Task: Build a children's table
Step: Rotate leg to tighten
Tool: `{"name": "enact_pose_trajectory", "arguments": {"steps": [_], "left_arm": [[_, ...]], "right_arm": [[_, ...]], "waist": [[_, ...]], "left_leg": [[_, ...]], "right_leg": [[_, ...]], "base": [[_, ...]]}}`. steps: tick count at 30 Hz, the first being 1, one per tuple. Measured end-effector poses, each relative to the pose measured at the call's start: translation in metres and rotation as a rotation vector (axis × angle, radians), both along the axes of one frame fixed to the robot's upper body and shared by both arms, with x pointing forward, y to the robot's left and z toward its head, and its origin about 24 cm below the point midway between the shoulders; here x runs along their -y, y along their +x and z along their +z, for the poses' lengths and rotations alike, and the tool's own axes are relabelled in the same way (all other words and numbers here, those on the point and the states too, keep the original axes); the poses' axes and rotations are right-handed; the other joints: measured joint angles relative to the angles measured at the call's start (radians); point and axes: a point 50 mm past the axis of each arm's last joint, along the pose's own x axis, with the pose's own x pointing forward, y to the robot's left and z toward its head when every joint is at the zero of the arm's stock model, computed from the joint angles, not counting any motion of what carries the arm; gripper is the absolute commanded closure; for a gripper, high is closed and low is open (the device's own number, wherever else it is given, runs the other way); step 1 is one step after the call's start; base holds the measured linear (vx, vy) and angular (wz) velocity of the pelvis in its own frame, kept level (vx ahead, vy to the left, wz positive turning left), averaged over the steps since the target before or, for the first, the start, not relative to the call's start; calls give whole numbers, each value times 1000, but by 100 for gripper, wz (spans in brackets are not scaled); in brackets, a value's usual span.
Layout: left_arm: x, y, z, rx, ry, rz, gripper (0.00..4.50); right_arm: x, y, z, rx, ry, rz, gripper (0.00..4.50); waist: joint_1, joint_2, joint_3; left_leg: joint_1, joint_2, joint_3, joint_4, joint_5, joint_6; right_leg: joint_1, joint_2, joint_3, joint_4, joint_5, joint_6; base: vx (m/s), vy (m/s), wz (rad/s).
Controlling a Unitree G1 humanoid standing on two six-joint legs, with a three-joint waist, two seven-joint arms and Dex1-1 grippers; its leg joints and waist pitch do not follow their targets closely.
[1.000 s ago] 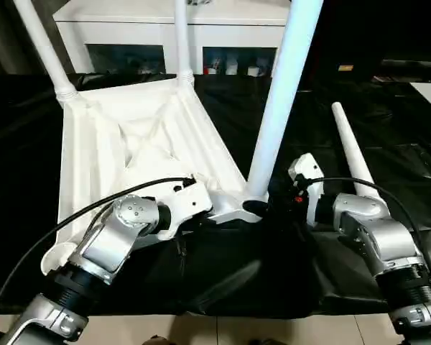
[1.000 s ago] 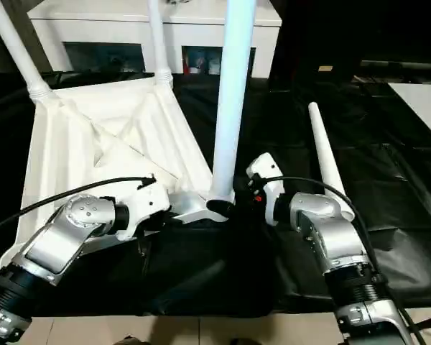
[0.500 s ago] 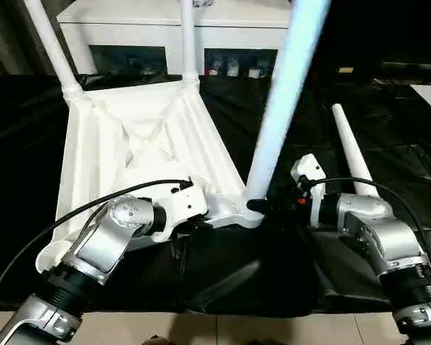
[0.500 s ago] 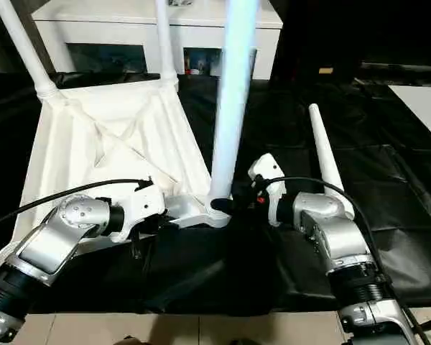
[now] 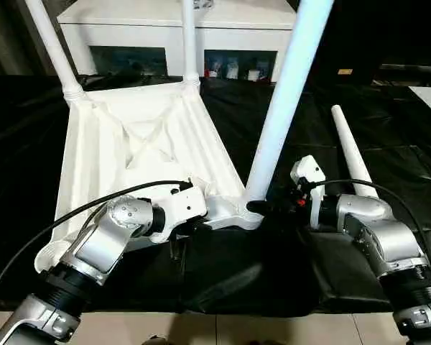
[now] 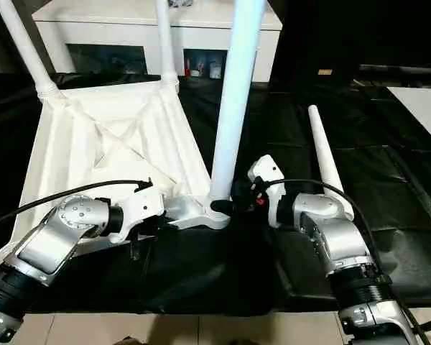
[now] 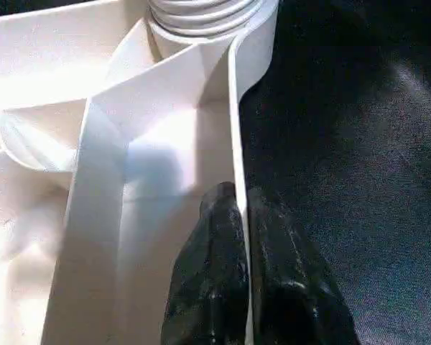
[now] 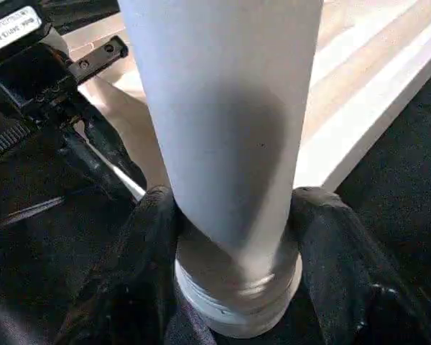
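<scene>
Third leg gripped at its base, table upside down on the black sheet.

Left gripper (image 7: 237, 215) has its jaws together on the thin rim of the children's table (image 5: 129, 144); right gripper (image 8: 233, 237), wider a second ago, clamps the near leg (image 5: 284, 108) low. Light, stiff, slick plastic: hold near the socket. Spare leg (image 5: 350, 151) lies beyond.

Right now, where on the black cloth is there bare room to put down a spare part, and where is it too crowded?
Bare cloth lies right of the loose leg toward the far right edge, and between that leg and the tabletop farther back. It is crowded at the near corner, where the left gripper pinches the rim and the right gripper clasps the leg.
</scene>
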Motion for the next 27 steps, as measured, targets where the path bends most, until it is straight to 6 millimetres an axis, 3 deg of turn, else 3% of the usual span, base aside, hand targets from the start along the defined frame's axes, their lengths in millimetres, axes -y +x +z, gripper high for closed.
{"name": "enact_pose_trajectory", "arguments": {"steps": [4,9,12,16,17,20,22,23,24,25,26,27], "left_arm": [[-2,2,-2,-2,-3,28,450],[4,7,-8,-4,-36,128,450],[15,16,-11,-5,-38,251,450],[39,31,-14,0,-41,436,450],[47,34,-15,1,-43,473,450],[54,37,-18,-1,-39,513,450],[54,38,-19,2,-31,522,450],[53,38,-19,4,-27,525,450],[52,39,-19,5,-23,528,450],[51,39,-19,7,-22,531,450],[50,39,-19,8,-23,533,450],[50,40,-17,14,-23,531,450]], "right_arm": [[-6,2,-6,-6,17,-52,244],[-18,8,-15,-11,52,-193,244],[-35,22,-21,-18,62,-370,244],[-55,45,-22,-17,27,-632,245],[-59,49,-22,-24,23,-698,246],[-65,54,-24,-39,21,-773,246],[-69,55,-25,-48,23,-790,246],[-71,56,-26,-52,27,-796,246],[-73,57,-25,-49,28,-796,246],[-74,58,-24,-47,26,-794,246],[-76,59,-23,-43,28,-790,246],[-75,59,-23,-42,30,-796,246]], "waist": [[-5,-3,-2],[-28,-6,-4],[-50,-6,-4],[-82,2,-4],[-88,8,-2],[-98,18,2],[-99,11,6],[-102,3,9],[-105,4,11],[-107,10,13],[-108,22,15],[-89,36,22]], "left_leg": [[1,0,0,0,0,0],[5,0,-3,0,0,0],[17,-1,-5,2,0,0],[16,-1,-24,4,0,0],[16,0,-32,4,-1,0],[21,6,-45,1,-1,0],[28,5,-37,1,-1,0],[40,3,-31,0,-1,-1],[44,0,-31,1,-6,-6],[42,4,-36,4,-19,-7],[29,15,-51,4,-40,-8],[22,20,-54,4,-40,-10]], "right_leg": [[3,0,0,1,0,0],[7,0,0,-1,-3,5],[12,0,-2,-4,-4,6],[20,-1,-27,-28,-4,6],[28,-3,-43,-44,-4,6],[48,-4,-64,-61,-4,6],[49,-4,-52,-44,-4,5],[48,-3,-44,-34,-5,5],[44,-3,-57,-39,-6,6],[51,-10,-85,-53,-6,6],[69,-22,-129,-67,-14,8],[61,-23,-126,-4,-62,5]], "base": [[0,0,0],[0,0,0],[0,0,0],[-16,4,-4],[0,0,0],[0,0,0],[0,0,0],[0,0,0],[0,0,0],[2,3,-19],[2,3,-19],[52,19,-12]]}}
